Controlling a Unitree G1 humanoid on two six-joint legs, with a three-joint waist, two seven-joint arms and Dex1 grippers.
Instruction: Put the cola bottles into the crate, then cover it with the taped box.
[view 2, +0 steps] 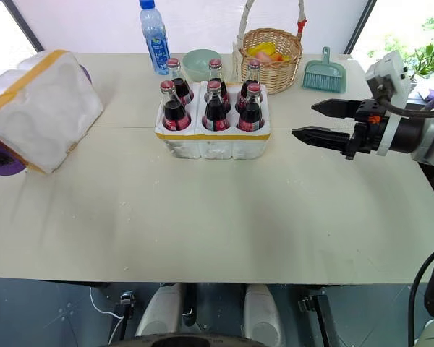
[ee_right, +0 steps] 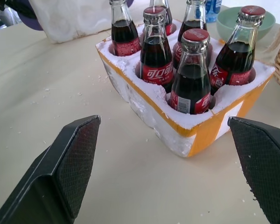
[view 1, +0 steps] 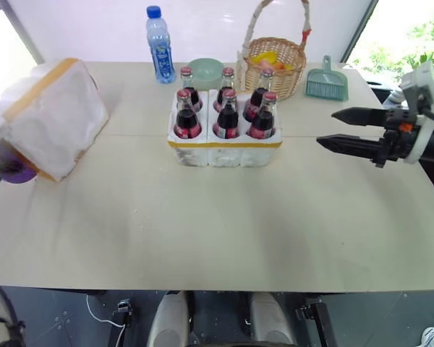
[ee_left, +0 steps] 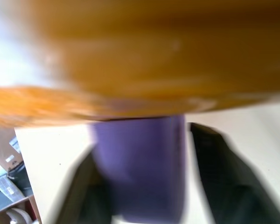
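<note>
All six cola bottles [view 1: 226,112] stand upright in the wells of the crate [view 1: 224,148] at mid-tabletop [view 1: 202,231], so the loading looks done and the lid is what remains. The taped box [view 1: 58,119], white foam with yellow tape bands, rests tilted at the tabletop's left edge on something purple; the left gripper [ee_left: 140,186] has its jaws closed at that purple thing under the box, probably to lift it. The right gripper [view 1: 351,129] hovers beside the crate, jaws wide open and empty, likely waiting to help.
</note>
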